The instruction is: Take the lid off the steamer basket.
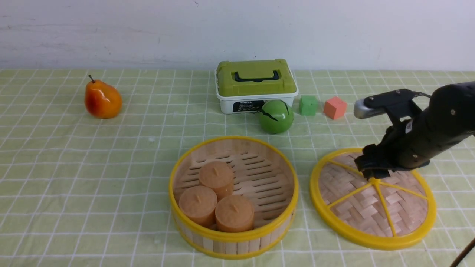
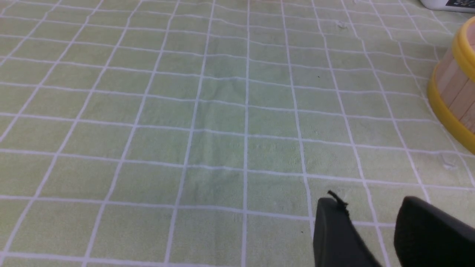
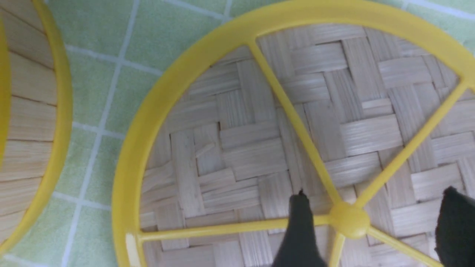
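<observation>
The front view looks from the robot's own side, forward and down across the whole tabletop [image 1: 92, 167] to the wall [image 1: 237, 33] behind it. The left wrist view looks down at a slant over bare cloth, fairly near, catching just an edge of the basket [image 1: 233, 237]. The right wrist view looks down from very near on the lid [image 1: 363, 207]. The basket's side shows in all three; the lid, in the front and right wrist views.

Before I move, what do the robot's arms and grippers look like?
The right arm is glossy black with a silver-grey patch and a thin black cable on top; its gripper has dark, narrow fingers. The left gripper shows black, tapering fingers.
</observation>
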Motion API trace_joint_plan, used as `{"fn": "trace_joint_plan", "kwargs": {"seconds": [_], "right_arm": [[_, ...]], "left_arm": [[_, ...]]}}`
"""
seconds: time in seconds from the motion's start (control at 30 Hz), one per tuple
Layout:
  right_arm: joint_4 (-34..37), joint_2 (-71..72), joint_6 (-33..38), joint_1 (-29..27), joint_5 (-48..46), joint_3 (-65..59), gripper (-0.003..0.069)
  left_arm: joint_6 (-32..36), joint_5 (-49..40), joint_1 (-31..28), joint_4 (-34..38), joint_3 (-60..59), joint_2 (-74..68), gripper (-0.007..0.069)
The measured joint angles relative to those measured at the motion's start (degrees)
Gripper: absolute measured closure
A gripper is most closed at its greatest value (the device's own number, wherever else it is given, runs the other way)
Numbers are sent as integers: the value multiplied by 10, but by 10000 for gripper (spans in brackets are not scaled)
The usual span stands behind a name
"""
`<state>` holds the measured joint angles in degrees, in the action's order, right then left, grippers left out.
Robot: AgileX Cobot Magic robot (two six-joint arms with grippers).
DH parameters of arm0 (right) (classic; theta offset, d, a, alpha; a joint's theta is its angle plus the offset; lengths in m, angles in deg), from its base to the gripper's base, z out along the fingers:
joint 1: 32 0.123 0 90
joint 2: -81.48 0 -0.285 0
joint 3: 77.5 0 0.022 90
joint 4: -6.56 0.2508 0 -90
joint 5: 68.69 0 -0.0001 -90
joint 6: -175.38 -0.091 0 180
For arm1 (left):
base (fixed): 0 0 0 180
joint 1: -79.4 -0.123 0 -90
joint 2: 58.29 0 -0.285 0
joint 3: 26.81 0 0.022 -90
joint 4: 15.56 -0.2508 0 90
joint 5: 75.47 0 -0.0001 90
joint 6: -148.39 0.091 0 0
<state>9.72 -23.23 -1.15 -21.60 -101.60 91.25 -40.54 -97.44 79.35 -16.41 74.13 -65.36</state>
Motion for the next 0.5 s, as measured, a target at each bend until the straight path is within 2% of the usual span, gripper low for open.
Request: {"fn": "trace_joint_plan", "kwargs": {"seconds": [0.07,0.17,0.23,0.27,0.3,0.4,0.5], "right_arm": [[6,47,0,0,-17,0,218],[12,113,0,0,-34,-3,267],[13,198,0,0,-43,-14,372],[13,204,0,0,-43,-16,382],[13,255,0,0,-45,-29,463],[14,346,0,0,-50,-71,615],[14,427,0,0,-58,-123,674]], "left_arm": [[0,0,0,0,0,0,386],[0,0,0,0,0,0,386],[0,0,0,0,0,0,386],[0,0,0,0,0,0,386],[0,0,0,0,0,0,386],[0,0,0,0,0,0,386],[0,0,0,0,0,0,386]]}}
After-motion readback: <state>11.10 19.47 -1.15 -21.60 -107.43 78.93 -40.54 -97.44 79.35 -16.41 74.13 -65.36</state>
